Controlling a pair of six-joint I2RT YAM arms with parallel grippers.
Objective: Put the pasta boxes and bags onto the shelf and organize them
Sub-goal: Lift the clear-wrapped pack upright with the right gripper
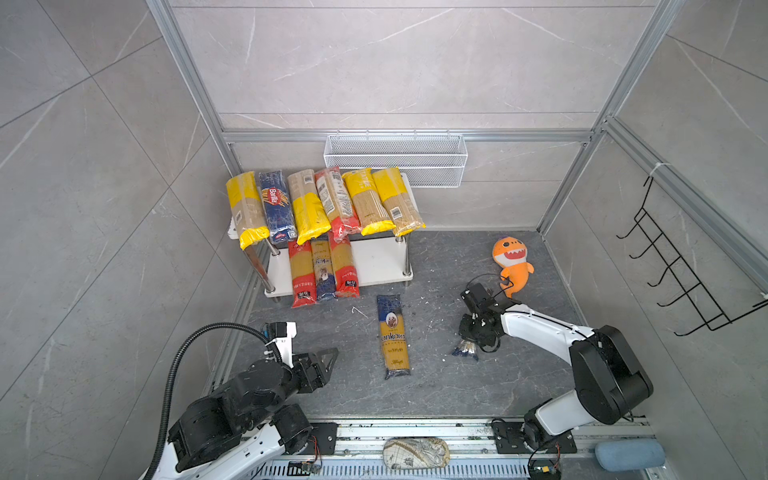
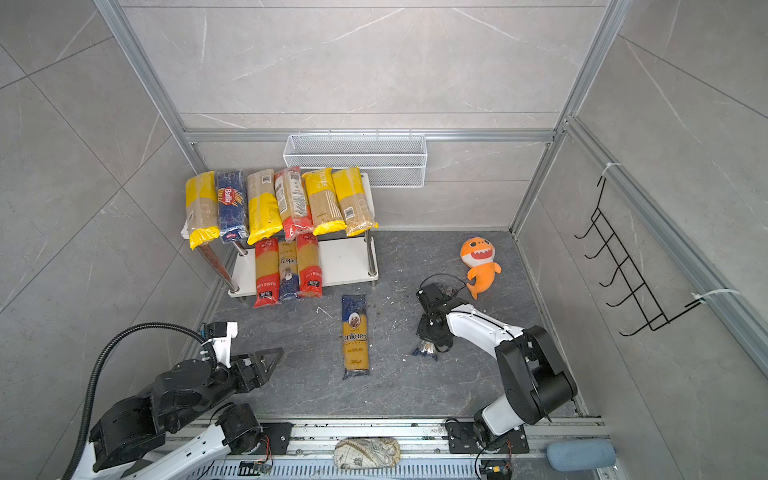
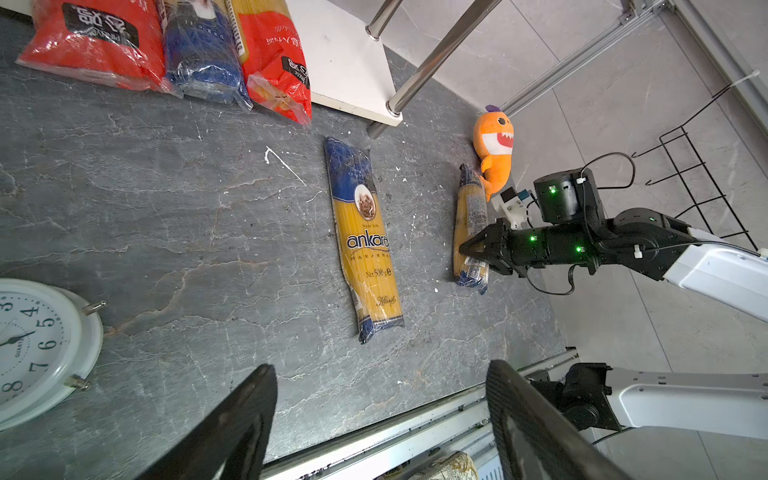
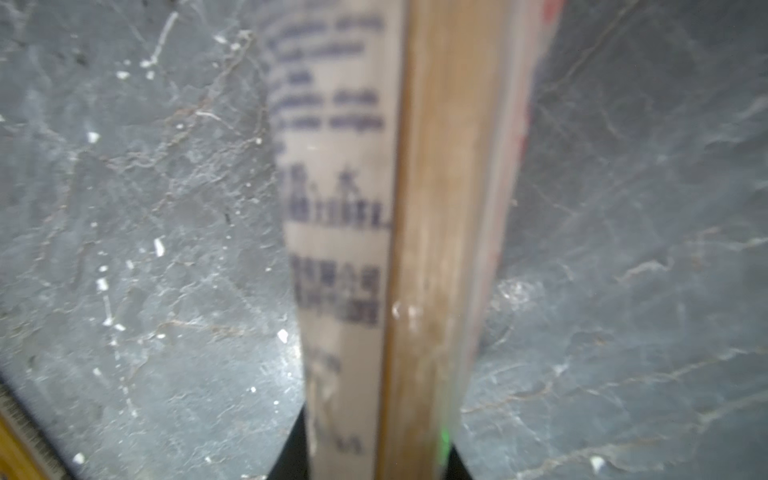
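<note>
Several pasta packs lie side by side on the top board of the shelf, and three more lie on its lower board, overhanging the front edge. A blue and yellow Ankara pack lies flat on the dark floor. To its right, my right gripper points down and is shut on another blue-ended pack. In a top view only that pack's end shows under the gripper. My left gripper hangs open and empty near the front left.
An orange plush shark lies just behind the right arm. On the back wall above the shelf hangs a white wire basket, and a black hook rack is on the right wall. A white clock rests on the floor at the left.
</note>
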